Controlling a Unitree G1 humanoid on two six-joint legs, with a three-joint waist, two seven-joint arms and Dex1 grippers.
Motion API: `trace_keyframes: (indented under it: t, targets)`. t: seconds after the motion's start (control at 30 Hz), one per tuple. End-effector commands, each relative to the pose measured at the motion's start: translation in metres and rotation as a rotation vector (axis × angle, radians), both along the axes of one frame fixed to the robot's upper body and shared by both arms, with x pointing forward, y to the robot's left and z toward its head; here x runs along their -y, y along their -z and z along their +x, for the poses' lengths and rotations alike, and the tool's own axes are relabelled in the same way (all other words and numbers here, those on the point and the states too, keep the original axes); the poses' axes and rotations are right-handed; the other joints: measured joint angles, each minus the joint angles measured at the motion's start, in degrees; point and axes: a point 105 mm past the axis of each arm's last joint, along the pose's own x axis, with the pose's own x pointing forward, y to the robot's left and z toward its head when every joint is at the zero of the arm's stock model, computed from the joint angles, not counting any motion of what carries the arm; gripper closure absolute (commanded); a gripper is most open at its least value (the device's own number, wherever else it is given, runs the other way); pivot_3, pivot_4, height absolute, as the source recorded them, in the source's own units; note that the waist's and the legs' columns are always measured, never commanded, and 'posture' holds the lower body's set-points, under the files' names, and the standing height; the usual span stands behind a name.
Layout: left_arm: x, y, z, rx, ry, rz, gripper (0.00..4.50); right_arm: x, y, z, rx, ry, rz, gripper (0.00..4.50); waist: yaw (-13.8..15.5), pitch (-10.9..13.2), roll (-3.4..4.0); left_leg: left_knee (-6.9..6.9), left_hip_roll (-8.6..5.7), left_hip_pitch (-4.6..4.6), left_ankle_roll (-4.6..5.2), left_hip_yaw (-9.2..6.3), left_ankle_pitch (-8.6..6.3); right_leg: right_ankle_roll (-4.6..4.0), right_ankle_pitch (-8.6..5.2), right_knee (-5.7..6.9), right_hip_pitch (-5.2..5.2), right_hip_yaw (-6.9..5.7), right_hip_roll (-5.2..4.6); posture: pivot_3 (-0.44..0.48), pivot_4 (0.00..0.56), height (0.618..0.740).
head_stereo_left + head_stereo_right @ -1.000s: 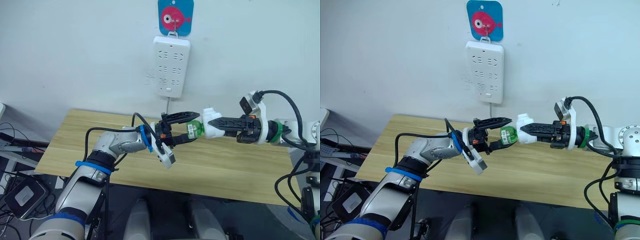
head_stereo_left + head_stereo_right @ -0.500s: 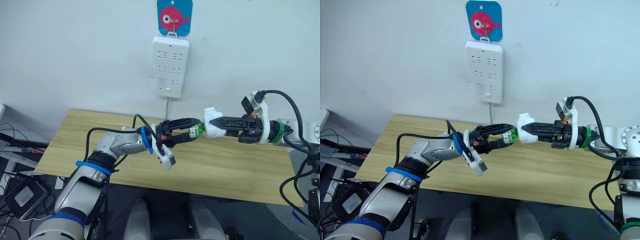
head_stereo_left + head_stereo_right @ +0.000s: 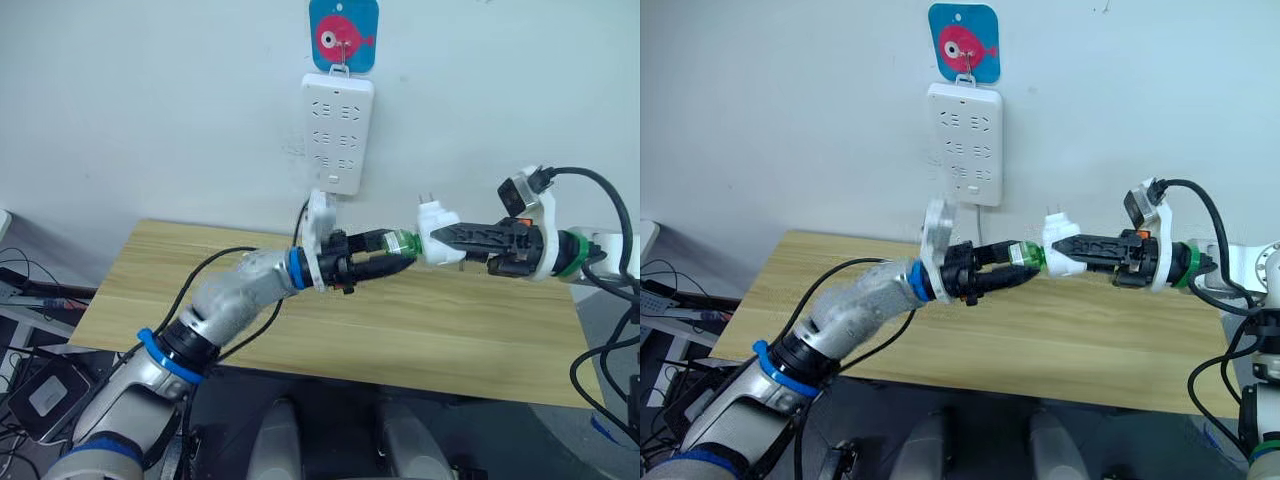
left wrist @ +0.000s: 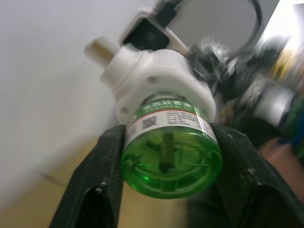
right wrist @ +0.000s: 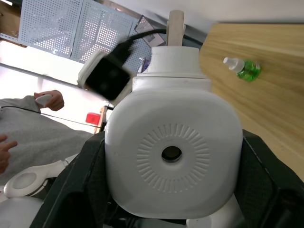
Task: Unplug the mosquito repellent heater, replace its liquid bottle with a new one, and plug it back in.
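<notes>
A long light wooden table (image 3: 330, 330) is seen below a white rectangular power strip (image 3: 337, 133) hung on the wall. Above the table, the white rounded plastic mosquito repellent heater (image 3: 437, 246) is held in mid-air, with the right gripper (image 3: 447, 238) clamped on it, prongs up. The green translucent liquid bottle (image 3: 402, 243) is seated in the heater's base and is pinched between the fingers of the left gripper (image 3: 398, 255). A small spare green bottle with a white cap (image 5: 242, 69) is standing on the table. If the bottle is twisted off-axis, it could be jammed or slipped and dropped; the heater could be rotated within its grip.
</notes>
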Motion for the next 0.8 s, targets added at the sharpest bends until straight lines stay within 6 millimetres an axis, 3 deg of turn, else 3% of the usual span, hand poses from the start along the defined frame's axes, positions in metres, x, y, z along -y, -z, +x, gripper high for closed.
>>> trace_keyframes:
  t: [0.03, 0.17, 0.27, 0.7, 0.8]
  targets:
    - [-0.035, -0.007, 0.022, -0.388, -0.040, -0.173, 2.25, -0.009, 0.006, -0.010, 0.008, -0.059, -0.064, 1.48, -0.26, 0.02, -0.03, 0.02, 0.00, 0.00, 0.00, 0.00, 0.00, 0.01, 0.00, 0.00, 0.00, 0.01, 0.00, -0.053, 0.246, 0.740]
    - [-0.039, 0.019, -0.004, -0.480, 0.070, -0.106, 2.25, -0.013, 0.005, -0.009, 0.019, -0.053, -0.059, 1.48, -1.00, 0.02, -0.01, -0.03, 0.04, -0.01, 0.02, 0.00, -0.01, -0.03, 0.02, 0.00, -0.04, 0.05, 0.11, -0.058, 0.249, 0.740]
    - [-0.040, 0.017, -0.015, -0.500, 0.125, -0.127, 2.25, -0.012, 0.005, -0.009, 0.019, -0.049, -0.054, 1.48, -0.82, 0.03, -0.01, -0.05, 0.07, -0.01, 0.02, -0.02, -0.01, -0.10, 0.02, 0.02, -0.07, 0.04, 0.16, -0.069, 0.253, 0.740]
    - [-0.039, 0.018, -0.015, -0.454, 0.101, -0.095, 2.25, -0.013, 0.005, -0.013, 0.012, -0.061, -0.043, 1.48, -0.12, 0.03, -0.01, -0.05, 0.05, -0.07, 0.01, 0.09, -0.02, -0.09, 0.02, -0.21, -0.06, 0.14, 0.13, -0.064, 0.245, 0.740]
    - [-0.039, 0.020, -0.012, -0.454, 0.075, -0.103, 1.32, -0.014, 0.005, -0.013, 0.011, -0.062, -0.040, 1.48, -0.07, 0.03, -0.01, -0.04, 0.05, -0.07, 0.01, 0.11, -0.02, -0.09, 0.02, -0.22, -0.06, 0.15, 0.13, -0.064, 0.245, 0.740]
